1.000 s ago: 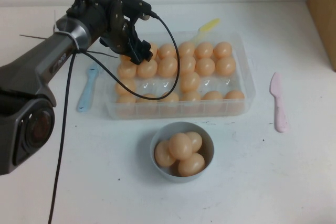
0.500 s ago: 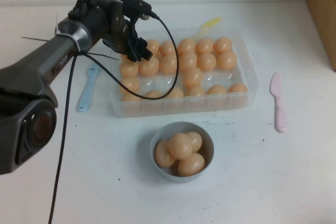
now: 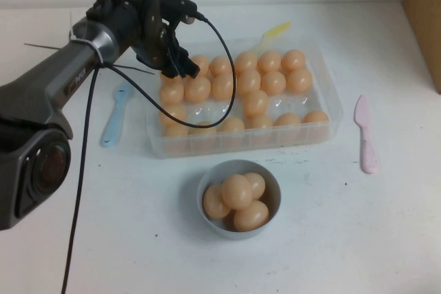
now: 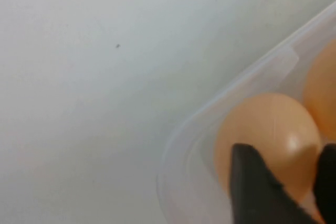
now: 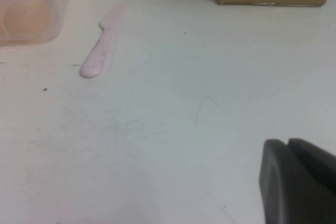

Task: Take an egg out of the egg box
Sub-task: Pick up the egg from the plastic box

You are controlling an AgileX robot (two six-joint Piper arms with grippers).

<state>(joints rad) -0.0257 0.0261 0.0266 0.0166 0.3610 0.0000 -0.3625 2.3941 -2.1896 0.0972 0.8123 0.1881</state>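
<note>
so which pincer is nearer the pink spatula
Right. The right pincer hangs above bare table with the pink spatula ahead of it. The left pincer is over the far left corner of the egg box, across the tray from the spatula.

Eggs (image 3: 255, 102) were peach-orange, box (image 3: 329, 94) clear, bowl (image 3: 271, 178) grey-blue, one knife (image 3: 365, 134) pink, another (image 3: 114, 115) blue, spatula (image 3: 273, 34) yellow, table (image 3: 358, 239) white.

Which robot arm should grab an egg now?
The left. Its left gripper sits over the egg box's far-left corner, fingers straddling the egg. The right gripper hangs over bare table, away from the box.
</note>
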